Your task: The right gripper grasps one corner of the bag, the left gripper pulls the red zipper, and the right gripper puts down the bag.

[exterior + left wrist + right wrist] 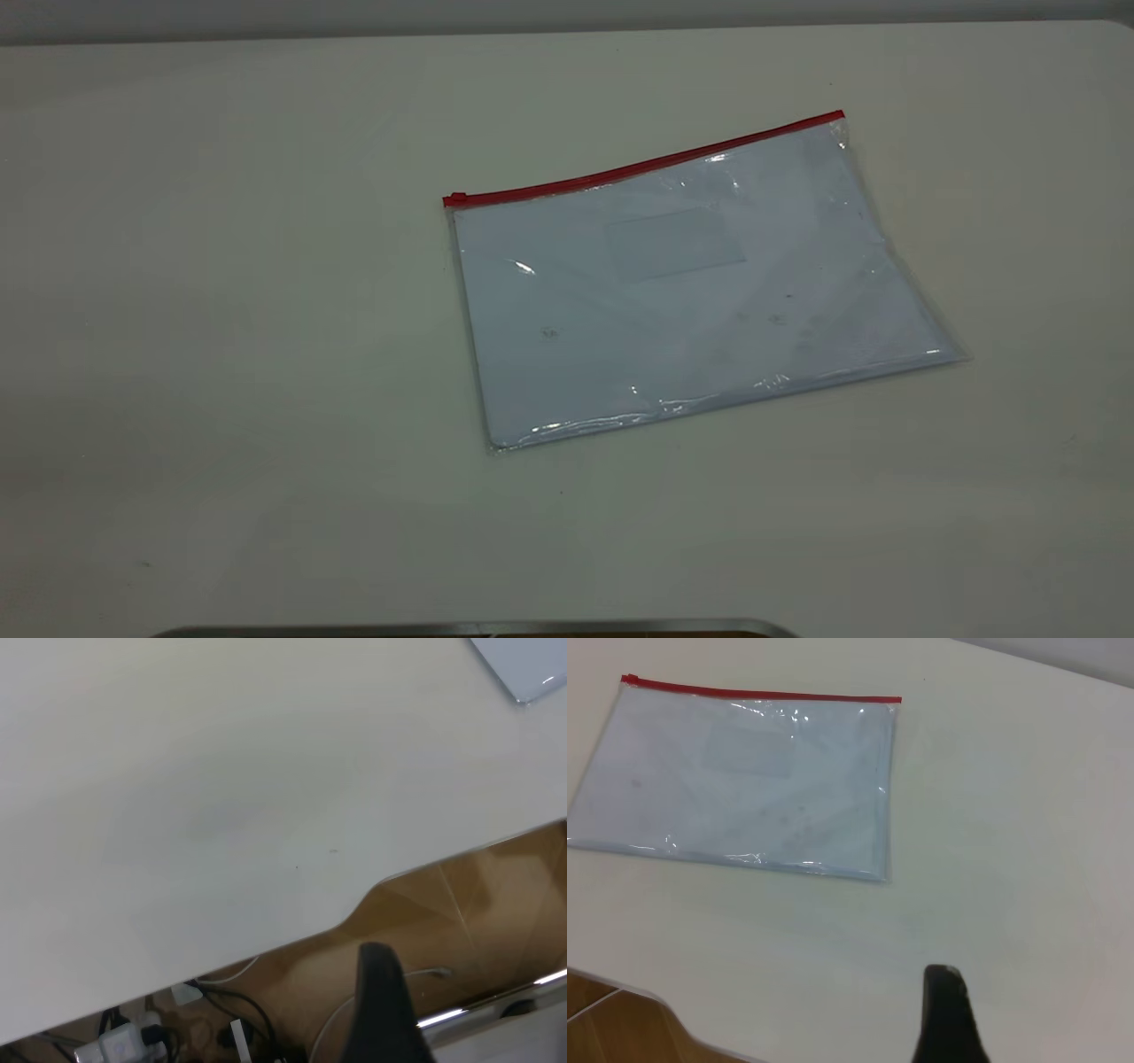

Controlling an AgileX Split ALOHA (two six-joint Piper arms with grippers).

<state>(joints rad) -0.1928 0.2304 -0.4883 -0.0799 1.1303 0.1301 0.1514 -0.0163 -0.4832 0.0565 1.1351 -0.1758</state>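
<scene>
The bag [700,292] lies flat on the white table, right of the middle, a clear bluish pouch with a faint label patch. The red zipper [638,167] runs along its far long edge, with the slider tab [456,198] at the left end. Neither gripper shows in the exterior view. In the right wrist view the bag [744,780] and the red zipper [762,695] lie well away from the right gripper [942,974], a single black wedge over bare table. The left gripper [377,953] hangs past the table's edge; one bag corner [532,665] shows far off.
The table edge [354,904] has a notch, with wooden floor, cables and a power strip [124,1047] below it. A metal rail [478,1005] runs near the left gripper. A metallic rim [469,629] shows at the table's near edge.
</scene>
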